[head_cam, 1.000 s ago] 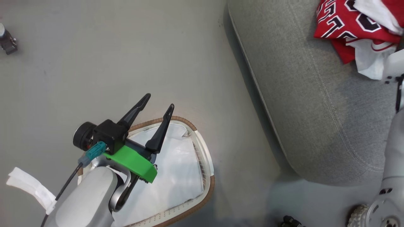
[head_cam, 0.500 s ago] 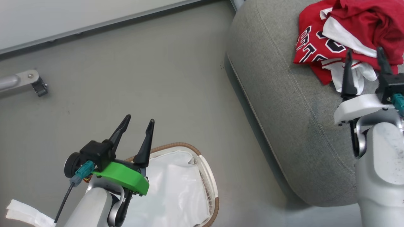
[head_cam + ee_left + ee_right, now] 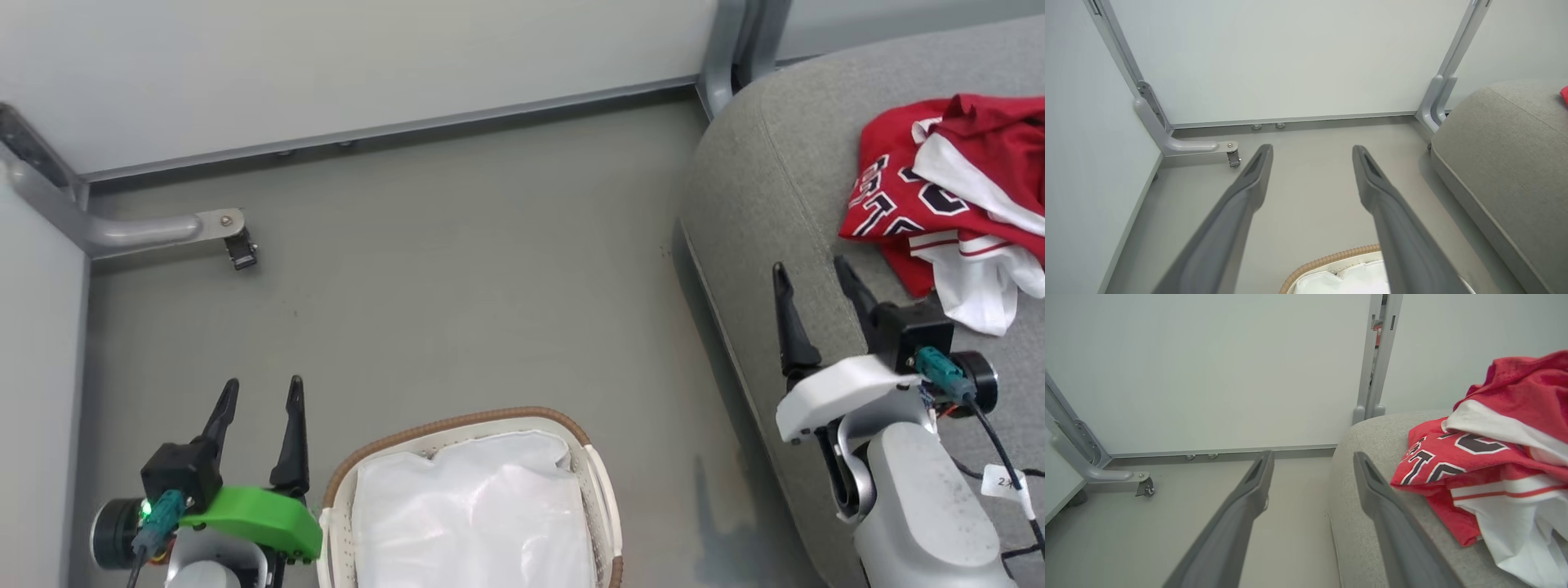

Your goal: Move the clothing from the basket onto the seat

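- The left gripper [image 3: 263, 382] has swung off the basket [image 3: 457, 421] and now sits at the lower left beside its rim, with jaws spread and empty.
- The right gripper [image 3: 810, 266], lower right, has backed away from the clothing [image 3: 906, 204], jaws also spread and empty.
- The basket, bottom centre, seems to hold just its white liner [image 3: 473, 506].
- The clothing lies heaped on the seat [image 3: 759, 180], upper right, so the job looks finished.

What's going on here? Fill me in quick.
A two-armed robot is unloading laundry. The red jerseys lie heaped on the grey seat. The basket, on the floor, shows just its white liner. The left gripper, beside the basket, and the right gripper, over the seat's edge, are both open and empty.
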